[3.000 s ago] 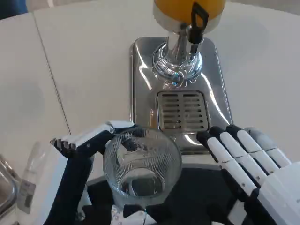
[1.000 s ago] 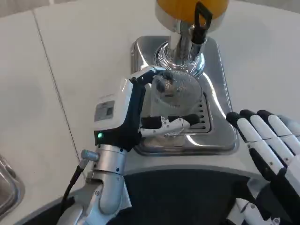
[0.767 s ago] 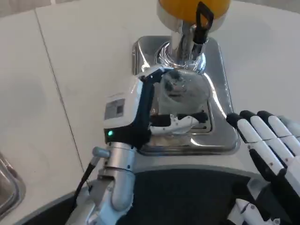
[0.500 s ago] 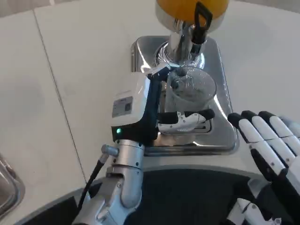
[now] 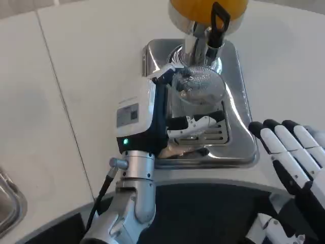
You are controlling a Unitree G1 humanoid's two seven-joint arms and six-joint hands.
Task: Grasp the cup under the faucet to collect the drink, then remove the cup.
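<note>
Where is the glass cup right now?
The glass cup is upper middle in the head view, held by the left hand over the drip tray, just under the faucet.

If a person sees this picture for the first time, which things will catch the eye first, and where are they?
Most striking is the orange drink dispenser at the top centre, its black faucet above a shiny steel tray. Just below the faucet, the left robot hand holds a clear ribbed cup over the tray's grate. The right robot hand waits at the lower right, fingers extended, holding nothing.
</note>
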